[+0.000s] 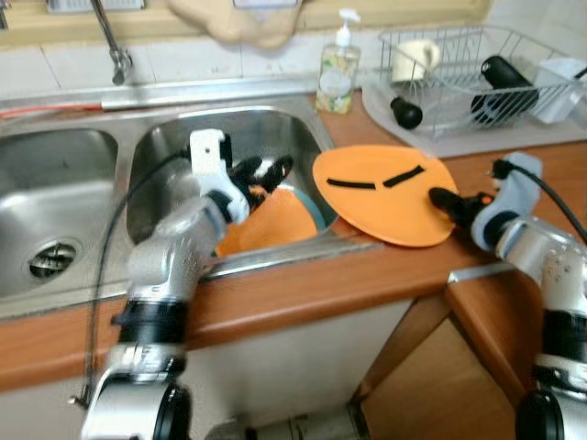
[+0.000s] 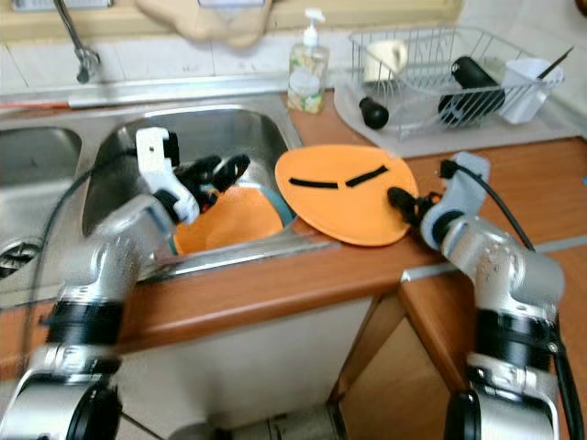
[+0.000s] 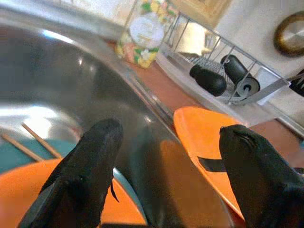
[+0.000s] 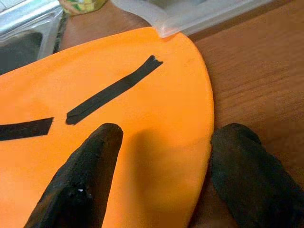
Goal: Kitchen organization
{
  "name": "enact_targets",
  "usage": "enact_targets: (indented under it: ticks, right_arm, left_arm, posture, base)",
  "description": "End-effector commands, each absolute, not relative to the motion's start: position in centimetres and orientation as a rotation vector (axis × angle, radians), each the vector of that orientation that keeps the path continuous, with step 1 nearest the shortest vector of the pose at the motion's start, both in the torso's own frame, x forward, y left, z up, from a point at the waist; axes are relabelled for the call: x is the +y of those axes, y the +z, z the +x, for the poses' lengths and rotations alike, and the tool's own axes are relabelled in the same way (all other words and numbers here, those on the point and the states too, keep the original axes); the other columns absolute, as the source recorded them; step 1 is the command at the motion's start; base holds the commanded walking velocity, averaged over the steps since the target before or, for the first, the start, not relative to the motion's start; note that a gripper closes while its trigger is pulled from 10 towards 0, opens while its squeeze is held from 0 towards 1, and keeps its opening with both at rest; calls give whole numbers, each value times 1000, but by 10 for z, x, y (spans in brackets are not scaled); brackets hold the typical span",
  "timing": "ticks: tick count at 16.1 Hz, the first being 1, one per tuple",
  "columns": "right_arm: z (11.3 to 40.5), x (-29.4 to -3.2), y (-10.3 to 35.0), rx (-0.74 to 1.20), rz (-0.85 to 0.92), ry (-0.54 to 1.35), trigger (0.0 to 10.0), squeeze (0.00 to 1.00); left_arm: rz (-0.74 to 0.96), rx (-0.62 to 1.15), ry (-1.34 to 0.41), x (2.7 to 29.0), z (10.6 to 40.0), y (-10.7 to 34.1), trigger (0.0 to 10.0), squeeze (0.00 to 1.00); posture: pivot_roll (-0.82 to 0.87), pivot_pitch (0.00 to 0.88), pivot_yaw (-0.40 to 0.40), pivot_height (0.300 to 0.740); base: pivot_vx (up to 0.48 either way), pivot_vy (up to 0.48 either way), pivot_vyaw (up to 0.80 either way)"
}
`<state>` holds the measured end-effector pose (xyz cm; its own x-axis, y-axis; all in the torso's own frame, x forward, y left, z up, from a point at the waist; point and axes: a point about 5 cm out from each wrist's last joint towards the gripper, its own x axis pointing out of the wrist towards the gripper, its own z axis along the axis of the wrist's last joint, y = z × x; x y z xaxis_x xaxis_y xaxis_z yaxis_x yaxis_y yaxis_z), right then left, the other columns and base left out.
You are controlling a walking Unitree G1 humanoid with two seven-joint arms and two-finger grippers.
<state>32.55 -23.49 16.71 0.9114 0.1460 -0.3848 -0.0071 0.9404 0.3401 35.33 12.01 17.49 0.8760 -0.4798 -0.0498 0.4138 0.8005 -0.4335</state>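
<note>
Two silver metal arms fill the lower left and lower right of the head views, each built of rounded, brushed segments joined by black ribbed bands. The left arm (image 1: 165, 275) carries a white block at its wrist, and a thin black cable loops down along it. The right arm (image 1: 541, 266) ends in a pale grey wrist housing, also trailing a black cable. Each arm ends in long, matte black fingers (image 3: 83, 175).
</note>
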Motion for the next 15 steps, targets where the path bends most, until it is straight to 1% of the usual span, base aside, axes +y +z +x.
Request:
enact_targets:
  ticks: [1, 3, 7, 8, 9, 12, 14, 15]
  right_arm:
    - [330, -227, 168, 421, 347, 119, 10000, 0]
    - [331, -223, 166, 430, 345, 135, 10000, 0]
    - [330, -213, 164, 432, 342, 189, 10000, 0]
    - [330, -203, 165, 428, 336, 235, 10000, 0]
    - [330, -202, 165, 426, 333, 242, 10000, 0]
    - [328, -193, 167, 417, 314, 290, 10000, 0]
    - [327, -190, 168, 414, 311, 307, 10000, 0]
    - [326, -188, 168, 411, 309, 314, 10000, 0]
  left_arm:
    - [-471, 203, -453, 121, 359, 170, 10000, 0]
    - [-501, 230, -437, 120, 364, 166, 10000, 0]
    - [-620, 277, -457, 113, 371, 160, 10000, 0]
    - [-659, 301, -483, 105, 374, 154, 10000, 0]
    - [-664, 308, -490, 103, 374, 153, 10000, 0]
    - [-781, 295, -581, 91, 374, 158, 10000, 0]
    - [-768, 296, -639, 86, 371, 159, 10000, 0]
    - [-767, 300, -659, 85, 370, 158, 4510, 0]
  posture:
    - [-99, 0, 41, 740]
    - [-98, 0, 47, 740]
    - [-99, 0, 55, 740]
    - [-103, 0, 60, 740]
    - [-103, 0, 60, 740]
    - [-106, 0, 68, 740]
    - [-105, 0, 68, 740]
    - [-104, 0, 69, 740]
  base:
    - [0, 0, 0]
    - [0, 0, 0]
    - [0, 0, 0]
    - [0, 0, 0]
    - [0, 0, 0]
    - [0, 0, 0]
    - [0, 0, 0]
    - [0, 0, 0]
